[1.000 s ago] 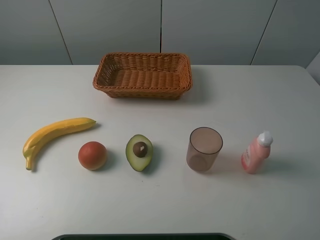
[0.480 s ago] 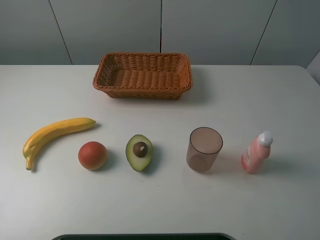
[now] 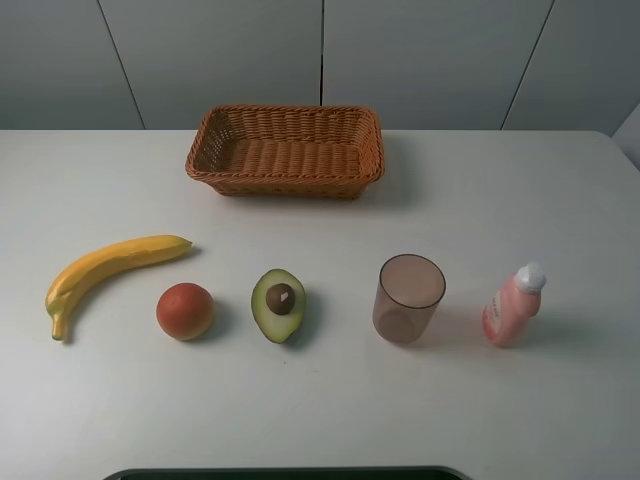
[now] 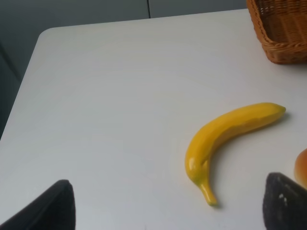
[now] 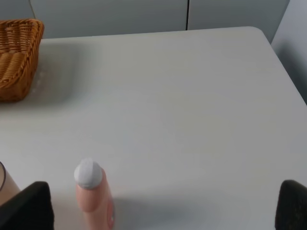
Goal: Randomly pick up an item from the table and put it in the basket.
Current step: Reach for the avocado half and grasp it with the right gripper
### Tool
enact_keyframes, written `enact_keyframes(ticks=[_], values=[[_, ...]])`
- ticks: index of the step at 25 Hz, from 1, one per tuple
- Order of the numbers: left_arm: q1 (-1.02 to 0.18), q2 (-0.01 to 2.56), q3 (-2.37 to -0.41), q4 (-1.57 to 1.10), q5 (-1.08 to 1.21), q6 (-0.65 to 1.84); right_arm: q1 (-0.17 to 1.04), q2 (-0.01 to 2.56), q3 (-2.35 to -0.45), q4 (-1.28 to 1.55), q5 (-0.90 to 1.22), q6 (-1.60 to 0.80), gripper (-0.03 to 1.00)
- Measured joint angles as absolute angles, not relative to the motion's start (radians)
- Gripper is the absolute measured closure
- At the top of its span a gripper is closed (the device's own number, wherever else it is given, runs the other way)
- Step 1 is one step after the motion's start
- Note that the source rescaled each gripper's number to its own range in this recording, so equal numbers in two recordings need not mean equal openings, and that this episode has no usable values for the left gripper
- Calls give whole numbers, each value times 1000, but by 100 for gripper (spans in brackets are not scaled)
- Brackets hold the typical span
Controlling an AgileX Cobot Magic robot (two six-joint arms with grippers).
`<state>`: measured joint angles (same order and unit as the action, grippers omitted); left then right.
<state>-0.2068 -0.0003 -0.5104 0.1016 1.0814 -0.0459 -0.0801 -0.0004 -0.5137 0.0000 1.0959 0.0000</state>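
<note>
The halved avocado (image 3: 279, 304) lies flesh up with its brown pit showing, on the white table (image 3: 320, 400) near the front middle. The brown wicker basket (image 3: 286, 150) stands empty at the back middle; a corner of it shows in the left wrist view (image 4: 280, 28) and in the right wrist view (image 5: 17, 57). Neither gripper shows in the high view. In the left wrist view my left gripper (image 4: 165, 211) is open and empty, with dark fingertips (image 4: 48, 206) wide apart. My right gripper (image 5: 158, 211) is open and empty too. The avocado is out of both wrist views.
A yellow banana (image 3: 105, 270) lies at the front left, also in the left wrist view (image 4: 225, 134). A round orange-red fruit (image 3: 185, 311) sits left of the avocado. A translucent brown cup (image 3: 408, 298) and a pink bottle (image 3: 512, 305) with a white cap (image 5: 88, 172) stand to its right.
</note>
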Motion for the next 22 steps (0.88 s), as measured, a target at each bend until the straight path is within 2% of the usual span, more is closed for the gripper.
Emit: enact_keyframes(ticks=[4, 12, 16, 19, 22], values=[[-207, 0, -510, 102, 1081, -46, -80, 75, -575, 0, 1100, 0, -3], [-207, 0, -510, 102, 1081, -46, -80, 585, -914, 0, 1108, -100, -3], [-207, 0, -510, 102, 1081, -46, -80, 826, -1081, 94, 1106, -164, -3], [-207, 0, -510, 102, 1081, -46, -14, 955, -1151, 134, 1098, -171, -3], [-207, 0, -510, 102, 1081, -46, 141, 1040, -1163, 106, 1058, -107, -3]])
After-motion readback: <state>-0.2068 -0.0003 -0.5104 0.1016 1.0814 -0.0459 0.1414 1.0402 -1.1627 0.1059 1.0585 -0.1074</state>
